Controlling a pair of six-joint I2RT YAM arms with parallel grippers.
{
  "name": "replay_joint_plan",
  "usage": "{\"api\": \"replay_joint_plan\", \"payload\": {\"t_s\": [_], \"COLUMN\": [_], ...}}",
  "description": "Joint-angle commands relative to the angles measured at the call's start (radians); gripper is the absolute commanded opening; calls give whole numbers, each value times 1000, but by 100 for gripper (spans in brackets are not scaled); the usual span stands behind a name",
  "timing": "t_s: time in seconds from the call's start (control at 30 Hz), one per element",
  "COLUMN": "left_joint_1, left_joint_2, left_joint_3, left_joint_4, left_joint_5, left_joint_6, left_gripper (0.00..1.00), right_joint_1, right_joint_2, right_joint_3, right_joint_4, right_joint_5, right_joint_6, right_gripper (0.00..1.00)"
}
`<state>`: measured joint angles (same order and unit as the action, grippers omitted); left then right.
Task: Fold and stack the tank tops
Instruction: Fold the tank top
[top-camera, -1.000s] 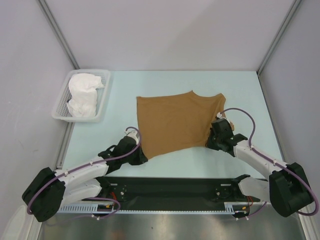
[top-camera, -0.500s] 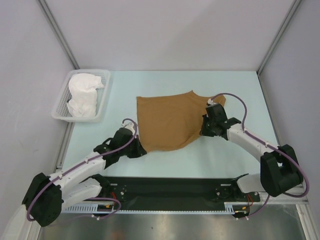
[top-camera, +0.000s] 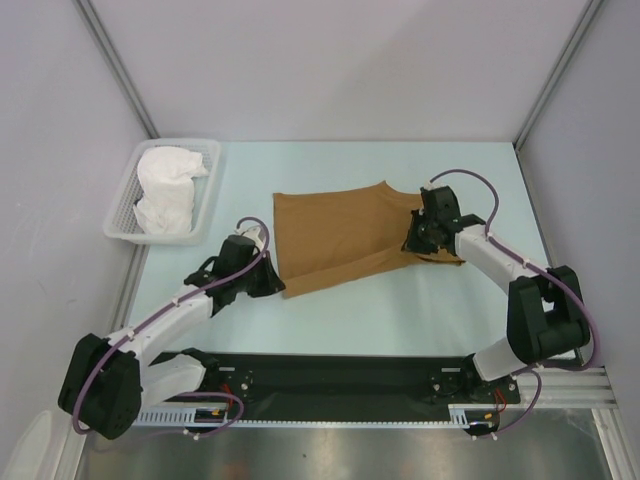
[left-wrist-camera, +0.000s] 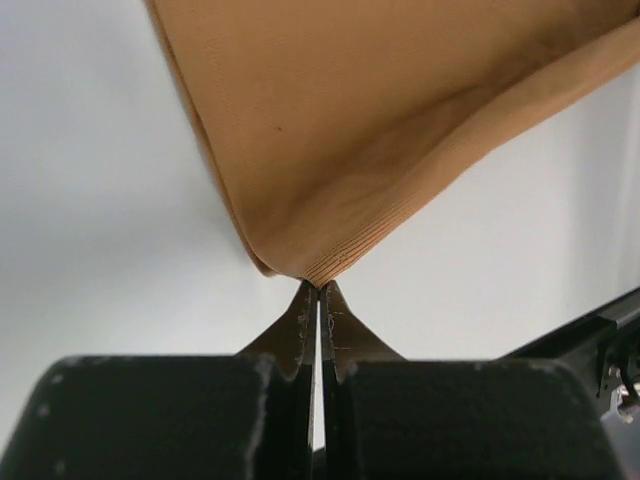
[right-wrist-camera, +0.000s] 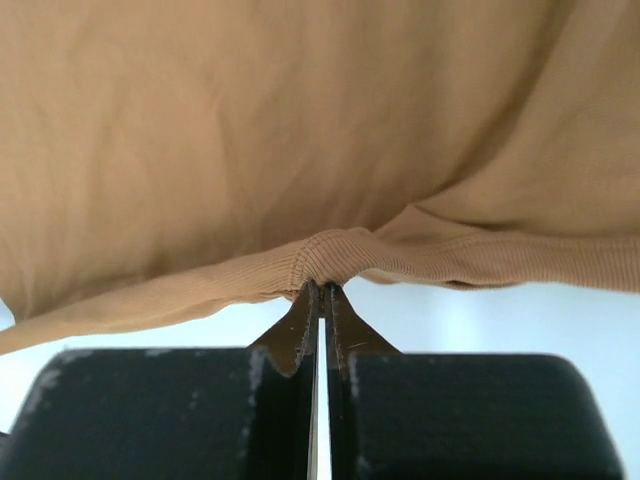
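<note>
The tan-brown tank top (top-camera: 340, 235) lies on the table's middle, its near part lifted and carried over the rest. My left gripper (top-camera: 274, 288) is shut on its near left corner; in the left wrist view the cloth (left-wrist-camera: 340, 130) hangs from the pinched tips (left-wrist-camera: 320, 288). My right gripper (top-camera: 412, 245) is shut on its ribbed right edge, seen in the right wrist view (right-wrist-camera: 320, 262) at the tips (right-wrist-camera: 322, 288). The white tank top (top-camera: 165, 190) lies crumpled in the basket; its trim and print are hidden.
A white plastic lattice basket (top-camera: 124, 205) stands at the back left by the wall. Grey walls close in the table on three sides. A black rail (top-camera: 340, 375) runs along the near edge.
Both grippers have moved away from the near edge toward the back, carrying the tan top's near hem over itself. The visible cloth has grown shorter front to back.
</note>
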<state>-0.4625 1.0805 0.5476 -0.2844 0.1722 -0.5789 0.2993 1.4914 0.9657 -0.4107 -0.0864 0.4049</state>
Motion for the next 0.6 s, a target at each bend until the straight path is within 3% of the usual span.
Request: {"api": "replay_joint_plan", "payload": {"t_s": [0.0, 0.57], "left_joint_1": [42, 110], "left_joint_2": [21, 225], "left_joint_3": [55, 169], "left_joint_4": [45, 122], "left_joint_5": [13, -29], "left_joint_6": [45, 77], "left_gripper": [0, 0], "right_joint_1": [-23, -55], "right_joint_2": [36, 262], "right_joint_3": [68, 289], "right_joint_4": [16, -7], "right_joint_5": [-23, -50], "right_joint_6": [-17, -18], "right_gripper": [1, 0]}}
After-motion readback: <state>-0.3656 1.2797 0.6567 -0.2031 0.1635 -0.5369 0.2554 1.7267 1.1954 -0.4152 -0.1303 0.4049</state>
